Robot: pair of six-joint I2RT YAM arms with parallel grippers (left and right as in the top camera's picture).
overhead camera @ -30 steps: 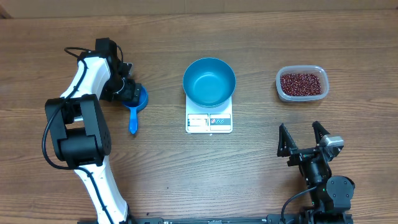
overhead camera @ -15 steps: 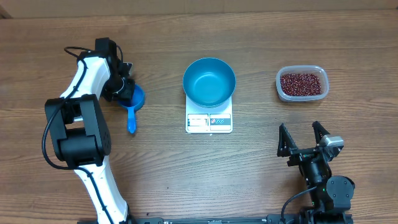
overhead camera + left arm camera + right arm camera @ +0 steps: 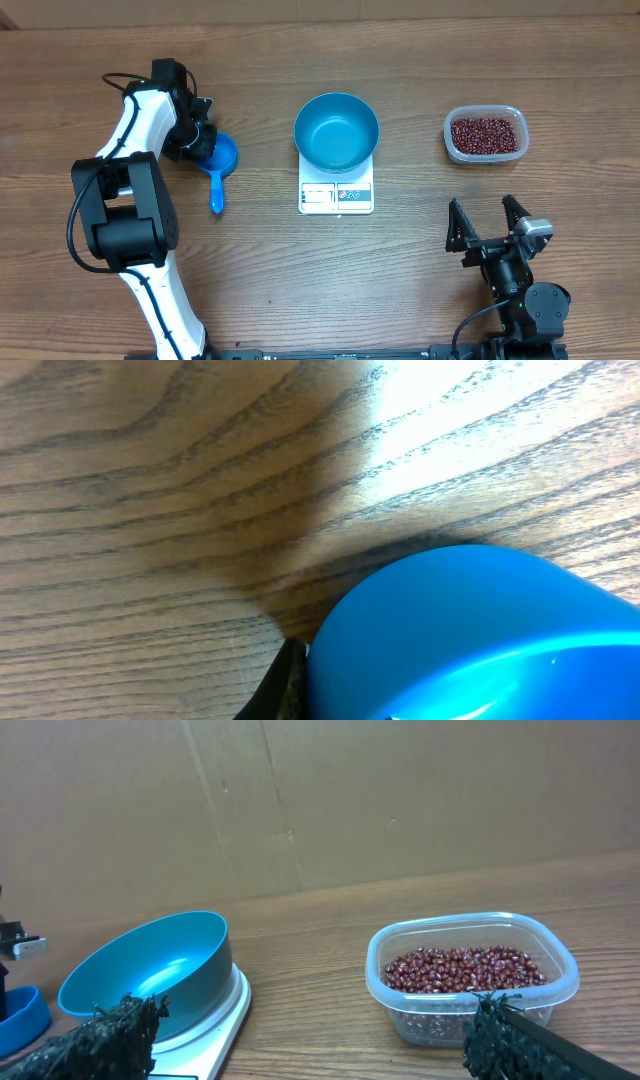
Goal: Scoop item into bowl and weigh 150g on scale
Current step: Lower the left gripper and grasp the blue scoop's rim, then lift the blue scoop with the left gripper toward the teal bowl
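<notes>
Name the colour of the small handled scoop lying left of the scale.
Blue. The scoop shows best, handle and all, in the overhead view.

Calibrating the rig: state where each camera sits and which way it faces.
Overhead: above the table, looking straight down; left arm, right arm show.
Left wrist: close over the scoop, facing the table; one jaw tip shows.
Right wrist: low, facing bowl, scale and beans; open jaws at bottom corners.
Overhead and right wrist share those three.
</notes>
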